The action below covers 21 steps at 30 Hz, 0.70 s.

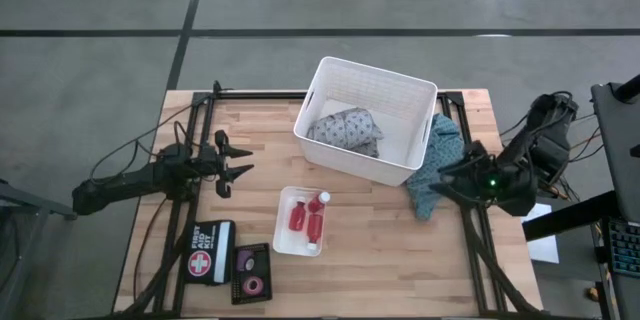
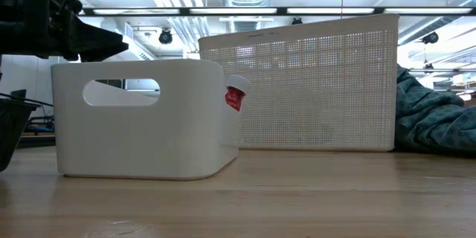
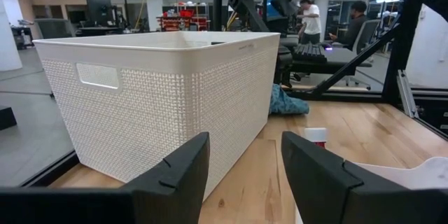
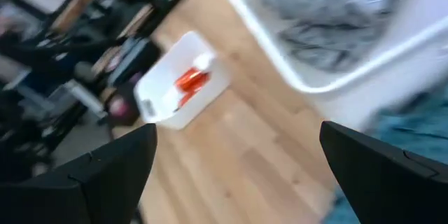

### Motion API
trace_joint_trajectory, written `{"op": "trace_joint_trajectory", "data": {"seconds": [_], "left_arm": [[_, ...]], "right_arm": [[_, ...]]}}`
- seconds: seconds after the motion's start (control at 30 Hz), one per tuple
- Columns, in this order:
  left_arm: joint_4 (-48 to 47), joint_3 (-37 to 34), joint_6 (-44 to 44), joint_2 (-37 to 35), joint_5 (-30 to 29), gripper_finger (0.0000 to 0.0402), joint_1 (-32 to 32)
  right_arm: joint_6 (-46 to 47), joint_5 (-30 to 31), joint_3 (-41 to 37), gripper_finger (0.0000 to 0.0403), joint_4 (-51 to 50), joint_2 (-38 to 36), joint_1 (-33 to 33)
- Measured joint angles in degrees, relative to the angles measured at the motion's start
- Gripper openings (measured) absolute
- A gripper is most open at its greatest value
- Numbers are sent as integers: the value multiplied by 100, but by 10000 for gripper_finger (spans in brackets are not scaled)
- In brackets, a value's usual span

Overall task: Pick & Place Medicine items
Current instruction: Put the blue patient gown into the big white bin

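Left gripper point(image 1: 240, 167) is hanging over the left middle of the table point(image 1: 380, 250) in the high view, jaws parted a little with only air between the two dark fingers point(image 3: 175, 175); it is grasping nothing. It is sitting well apart from the small white tray point(image 1: 284, 226) at lower centre.

Three red bottles point(image 1: 312, 222) with white caps are lying side by side in that tray. From table height the tray's wall with its handle slot is filling the left of the frame, and one bottle point(image 2: 236, 97) is peeking past its right edge.

A dark open case point(image 1: 251, 273) at the lower left is holding a pink tape roll point(image 1: 252, 284) and a darker roll point(image 1: 247, 259). Touching its left side is lying a first aid kit point(image 1: 208, 251).

Right gripper point(image 4: 238, 175) is hovering at the right edge of the table, fingers spread as wide as they go, released, empty. It is sitting over a teal cloth point(image 1: 437, 165) that is lying against the big white basket point(image 1: 400, 85) at upper centre. A grey cloth point(image 1: 345, 130) is bunched inside the basket.

People are working at desks far behind the table in the left wrist view.
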Motion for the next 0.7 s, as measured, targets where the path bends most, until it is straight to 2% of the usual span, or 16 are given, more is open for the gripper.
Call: {"op": "trace_joint_trajectory", "data": {"seconds": [0.1,0.17,0.3,0.57,0.7], "left_arm": [[0,1,0,0,-2,184,0],[0,1,-2,0,-2,184,0],[0,1,-2,2,-1,184,2],[0,1,-2,0,0,184,0],[0,0,0,0,0,184,0]], "right_arm": [[618,143,-1,396,-643,8,15],[693,196,-104,396,-863,-4,9],[901,189,-292,396,-860,1,12],[845,187,-493,396,-877,43,12],[480,155,-515,396,-877,47,6]]}}
